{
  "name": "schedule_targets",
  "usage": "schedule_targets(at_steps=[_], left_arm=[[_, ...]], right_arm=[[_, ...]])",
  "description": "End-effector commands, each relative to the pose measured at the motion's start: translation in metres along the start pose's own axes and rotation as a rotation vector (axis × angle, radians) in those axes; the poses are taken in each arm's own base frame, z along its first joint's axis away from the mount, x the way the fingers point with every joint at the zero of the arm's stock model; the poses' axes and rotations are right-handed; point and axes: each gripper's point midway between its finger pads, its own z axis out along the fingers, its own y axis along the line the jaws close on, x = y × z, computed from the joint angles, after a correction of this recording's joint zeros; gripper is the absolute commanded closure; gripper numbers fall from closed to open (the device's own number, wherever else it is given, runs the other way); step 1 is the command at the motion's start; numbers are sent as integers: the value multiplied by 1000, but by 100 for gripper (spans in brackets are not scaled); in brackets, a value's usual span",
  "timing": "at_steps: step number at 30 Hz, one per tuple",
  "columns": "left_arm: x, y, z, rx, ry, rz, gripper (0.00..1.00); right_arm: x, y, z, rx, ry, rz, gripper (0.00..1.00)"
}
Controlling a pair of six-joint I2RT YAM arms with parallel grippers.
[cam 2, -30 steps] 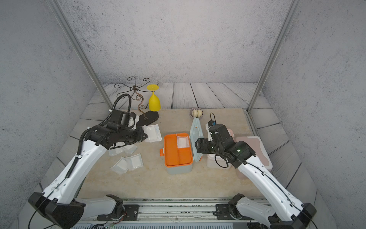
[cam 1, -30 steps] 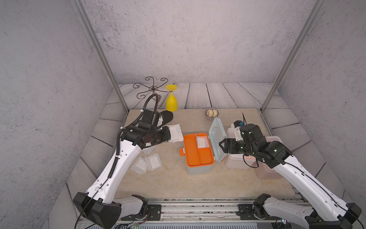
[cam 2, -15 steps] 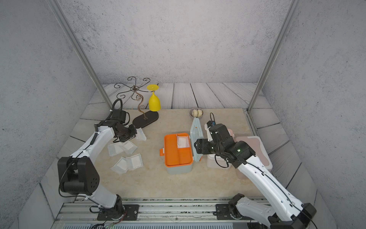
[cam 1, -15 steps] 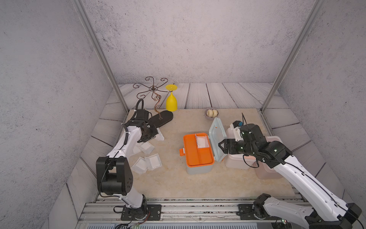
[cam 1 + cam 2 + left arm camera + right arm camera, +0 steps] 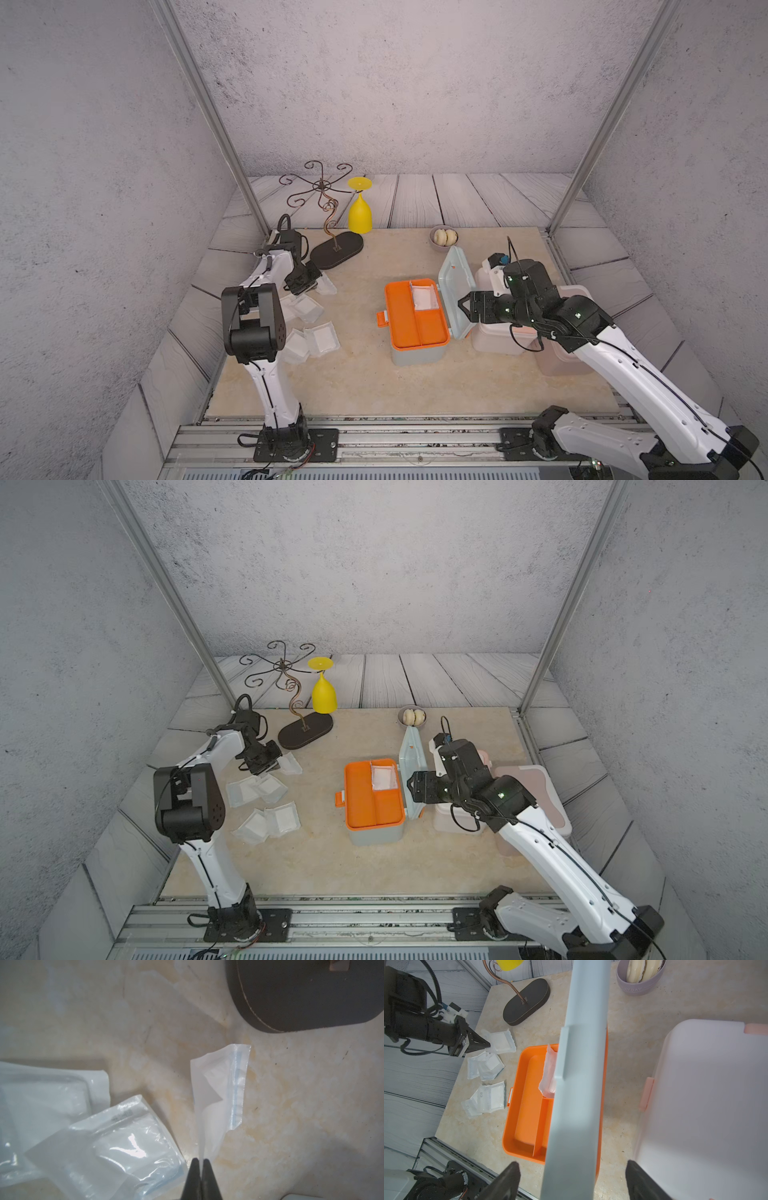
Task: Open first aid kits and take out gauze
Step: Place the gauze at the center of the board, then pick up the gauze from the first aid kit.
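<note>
The grey-blue first aid kit point(image 5: 417, 355) stands open mid-table, its lid point(image 5: 457, 286) upright and its orange tray point(image 5: 409, 320) exposed. One gauze packet point(image 5: 424, 299) lies in the tray's far compartment. My right gripper point(image 5: 463, 307) is open; in the right wrist view its fingers point(image 5: 513, 1167) straddle the lid point(image 5: 581, 1064) without gripping. My left gripper point(image 5: 200, 1160) is shut on the corner of a gauze packet point(image 5: 220, 1093), low over the table at the far left point(image 5: 318, 284). Several loose gauze packets point(image 5: 320, 338) lie near it. The white kit point(image 5: 496, 340) and pink kit point(image 5: 561, 361) sit closed under my right arm.
A dark oval stand base point(image 5: 336, 255) with a curly wire rack sits just beyond the left gripper, a yellow upturned glass point(image 5: 360, 214) hanging behind it. A small grey bowl point(image 5: 444, 239) stands past the lid. Metal rails run along the front edge.
My left arm has pulled back to the far left, carrying the gauze packet away from the open kit and down beside the stand base. The right arm has not moved.
</note>
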Motion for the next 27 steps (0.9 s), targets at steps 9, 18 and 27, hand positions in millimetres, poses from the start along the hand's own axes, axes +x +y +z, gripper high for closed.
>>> schedule_targets(at_steps=[9, 18, 27], left_arm=[[10, -11, -43, 39, 2, 61, 50], [94, -96, -135, 228, -69, 278, 47], [192, -180, -153, 221, -66, 572, 48]], right_arm=[[5, -2, -5, -6, 6, -13, 18], [2, -7, -5, 15, -18, -10, 19], [1, -16, -9, 56, -37, -14, 18]])
